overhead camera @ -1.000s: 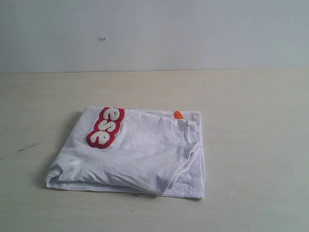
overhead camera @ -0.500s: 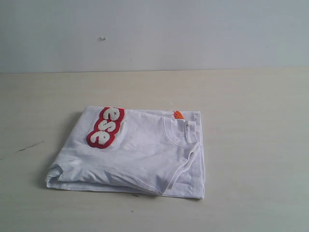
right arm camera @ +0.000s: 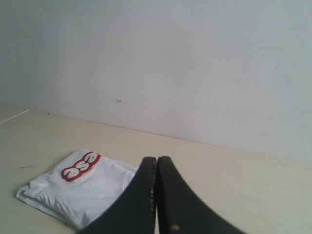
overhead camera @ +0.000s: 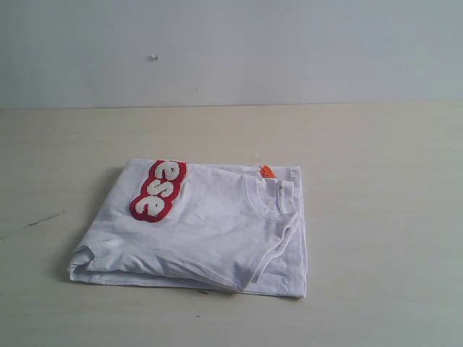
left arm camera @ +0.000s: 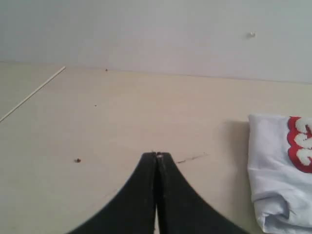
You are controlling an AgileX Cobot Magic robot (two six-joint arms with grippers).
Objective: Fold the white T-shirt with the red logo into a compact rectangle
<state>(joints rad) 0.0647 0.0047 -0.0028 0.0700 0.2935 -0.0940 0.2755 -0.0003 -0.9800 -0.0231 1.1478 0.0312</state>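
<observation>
The white T-shirt [overhead camera: 202, 231] lies folded into a thick rectangle on the table, collar and orange neck tag [overhead camera: 267, 171] at its far right corner. Part of the red logo [overhead camera: 158, 190] shows on top at the far left, the rest folded under. Neither gripper appears in the exterior view. In the left wrist view my left gripper [left arm camera: 157, 155] is shut on nothing, over bare table, with the shirt [left arm camera: 273, 165] and logo [left arm camera: 301, 144] off to one side. In the right wrist view my right gripper [right arm camera: 157, 159] is also shut and empty, the shirt [right arm camera: 78, 187] and logo [right arm camera: 81, 165] beyond it.
The light wooden table [overhead camera: 376, 166] runs back to a plain pale wall [overhead camera: 231, 50]. A thin dark scratch [overhead camera: 43, 218] marks the tabletop left of the shirt. A table edge line [left arm camera: 31, 92] shows in the left wrist view.
</observation>
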